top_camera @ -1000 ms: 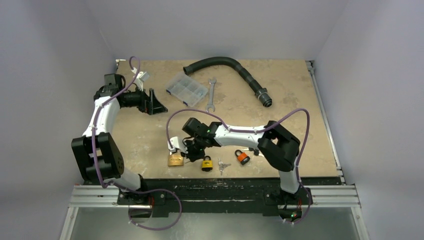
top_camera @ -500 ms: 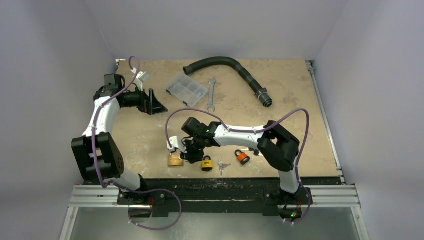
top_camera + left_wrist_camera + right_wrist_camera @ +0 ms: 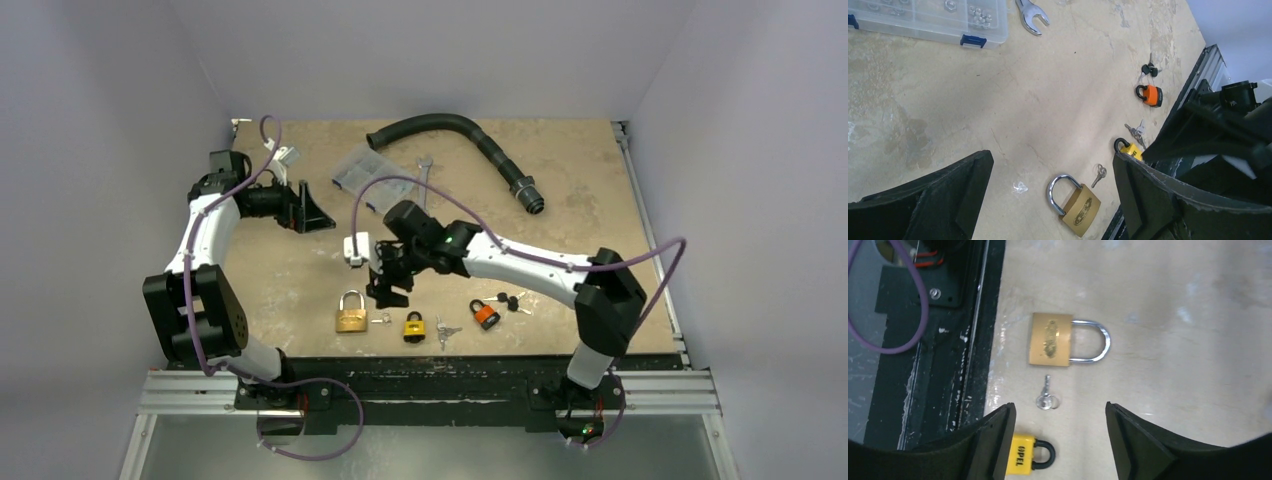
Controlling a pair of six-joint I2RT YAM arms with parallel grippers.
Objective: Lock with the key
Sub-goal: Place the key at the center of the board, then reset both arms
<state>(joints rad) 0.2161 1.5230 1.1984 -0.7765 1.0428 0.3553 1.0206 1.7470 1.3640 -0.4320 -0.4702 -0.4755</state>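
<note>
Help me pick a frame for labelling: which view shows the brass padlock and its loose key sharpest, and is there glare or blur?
Right wrist: brass padlock and key slightly motion-blurred, evenly lit, only mild sheen on the shackle; left wrist: both sharp but small, its near finger soft-edged; top external: soft even light, key tiny.

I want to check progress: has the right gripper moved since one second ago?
Yes. The right gripper has pulled back toward the far edge, away from the brass padlock lying near the front edge.
</note>
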